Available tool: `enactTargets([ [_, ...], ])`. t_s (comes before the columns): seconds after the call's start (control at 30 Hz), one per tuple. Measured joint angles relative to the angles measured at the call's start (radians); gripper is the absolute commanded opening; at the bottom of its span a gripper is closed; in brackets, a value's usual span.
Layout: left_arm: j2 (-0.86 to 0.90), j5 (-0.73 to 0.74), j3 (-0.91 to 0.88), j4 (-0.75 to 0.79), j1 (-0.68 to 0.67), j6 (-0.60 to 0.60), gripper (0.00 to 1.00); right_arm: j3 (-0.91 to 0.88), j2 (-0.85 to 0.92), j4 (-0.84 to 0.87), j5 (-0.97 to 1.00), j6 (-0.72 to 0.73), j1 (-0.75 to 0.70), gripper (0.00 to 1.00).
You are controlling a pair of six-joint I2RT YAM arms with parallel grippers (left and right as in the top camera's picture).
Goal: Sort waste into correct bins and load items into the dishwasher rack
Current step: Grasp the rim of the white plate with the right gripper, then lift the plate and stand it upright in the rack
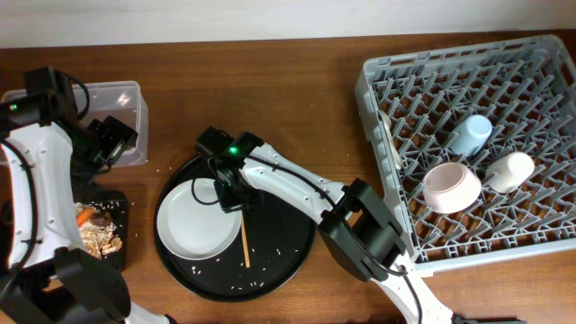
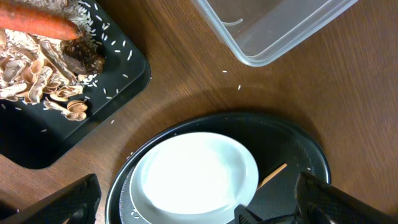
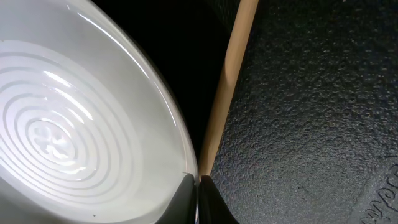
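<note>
A white plate (image 1: 193, 220) (image 2: 196, 177) (image 3: 74, 124) lies on the round black tray (image 1: 279, 261). My right gripper (image 1: 227, 193) (image 3: 198, 186) is shut on the plate's right rim, one finger inside the rim and one outside. A wooden chopstick (image 1: 245, 241) (image 3: 227, 87) lies on the tray just right of the plate. My left gripper (image 1: 108, 139) (image 2: 199, 211) hangs open and empty over the table's left side. The black bin (image 1: 119, 243) (image 2: 124, 81) holds a carrot (image 2: 37, 23) and brown scraps (image 2: 37, 74). The clear tub (image 1: 121, 108) (image 2: 273, 31) sits behind it.
The grey dishwasher rack (image 1: 540, 81) fills the right side and holds a light blue cup (image 1: 471, 135), a white cup (image 1: 509, 171) and a pale pink bowl (image 1: 452, 186). Rice-like crumbs (image 1: 265, 247) are scattered on the tray and on the wood near the bins.
</note>
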Motion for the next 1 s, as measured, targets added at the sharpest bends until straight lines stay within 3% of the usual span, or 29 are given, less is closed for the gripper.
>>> enactTargets([
  [0.33,0.000,0.000,0.000,0.000,0.000,0.000,0.99,0.002,-0.023,-0.034,-0.074,0.000,-0.049,0.04],
  [0.67,0.000,0.000,0.000,0.000,0.000,0.000,0.99,0.024,-0.296,-0.115,-0.066,-0.071,-0.272,0.04],
  [0.77,0.000,0.000,0.000,0.000,0.000,0.000,0.99,0.024,-0.359,-0.155,-0.018,-0.098,-0.376,0.04],
  [1.0,0.000,0.000,0.000,0.000,0.000,0.000,0.99,0.027,-0.481,-0.215,0.112,-0.201,-0.771,0.04],
])
